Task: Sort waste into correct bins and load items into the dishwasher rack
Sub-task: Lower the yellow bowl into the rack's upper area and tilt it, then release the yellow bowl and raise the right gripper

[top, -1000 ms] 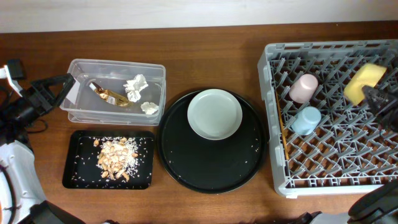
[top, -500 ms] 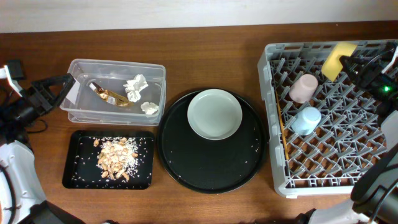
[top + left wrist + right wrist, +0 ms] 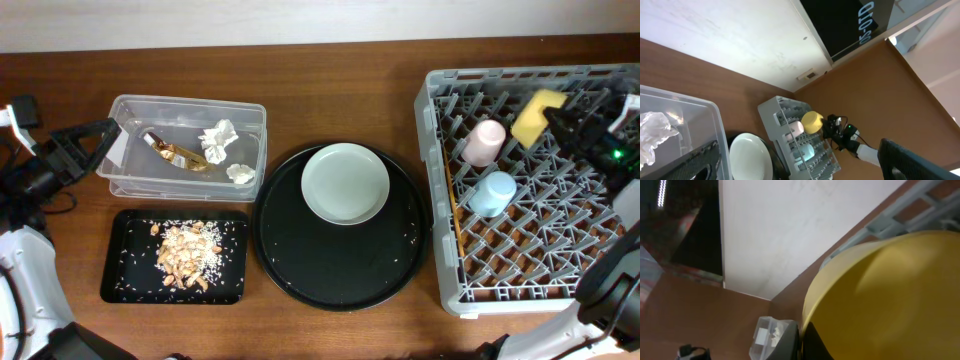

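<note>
step: loading rack | right pincer [image 3: 560, 117] clamped on yellow bowl [image 3: 538, 106], tilted over far side of dishwasher rack [image 3: 440, 180], near pink cup [image 3: 487, 141] | left pincer [image 3: 98, 143] spread wide beside clear tub [image 3: 130, 105] | next, likely: seat bowl between pegs, then release

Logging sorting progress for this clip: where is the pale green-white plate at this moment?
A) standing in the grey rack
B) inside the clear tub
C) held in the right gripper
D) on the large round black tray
D: the plate lies on the round black tray, left of the rack, while the right gripper holds the yellow bowl.
</note>
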Controlling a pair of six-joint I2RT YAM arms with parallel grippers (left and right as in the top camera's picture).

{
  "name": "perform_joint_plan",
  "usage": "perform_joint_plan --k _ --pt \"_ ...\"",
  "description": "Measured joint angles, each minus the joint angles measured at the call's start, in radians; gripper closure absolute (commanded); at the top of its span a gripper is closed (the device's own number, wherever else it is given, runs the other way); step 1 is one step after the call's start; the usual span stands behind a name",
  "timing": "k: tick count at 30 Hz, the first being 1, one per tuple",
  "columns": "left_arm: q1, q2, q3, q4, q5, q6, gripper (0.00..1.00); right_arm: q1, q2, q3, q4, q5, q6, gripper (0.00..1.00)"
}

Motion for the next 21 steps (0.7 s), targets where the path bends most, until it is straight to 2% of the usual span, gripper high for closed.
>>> perform_joint_plan --k 6,7,10,11,14,16,21 --pt "0.0 0.0 0.0 0.0 0.0 0.0 0.01 -0.085 0.0 0.004 -0.219 -0.038 0.001 0.88" --pt "0.0 0.0 0.0 0.0 0.0 0.0 0.01 -0.098 0.0 0.004 -0.257 -0.037 0.0 0.81" --pt "0.0 0.0 0.0 0.0 0.0 0.0 0.01 -0.132 0.001 0.004 -0.349 -0.04 0.005 0.69" --pt "0.0 0.0 0.0 0.0 0.0 0.0 0.01 -0.143 0.002 0.004 -0.368 -0.04 0.003 0.59" --pt "0.0 0.0 0.0 0.0 0.0 0.0 0.01 -0.175 0.002 0.003 -0.415 -0.042 0.002 0.48" --pt "0.0 0.0 0.0 0.0 0.0 0.0 0.01 -0.199 0.002 0.003 -0.443 -0.042 0.002 0.02" --pt "0.0 0.0 0.0 -0.001 0.0 0.0 0.01 -0.259 0.002 0.004 -0.552 -0.024 -0.029 0.02"
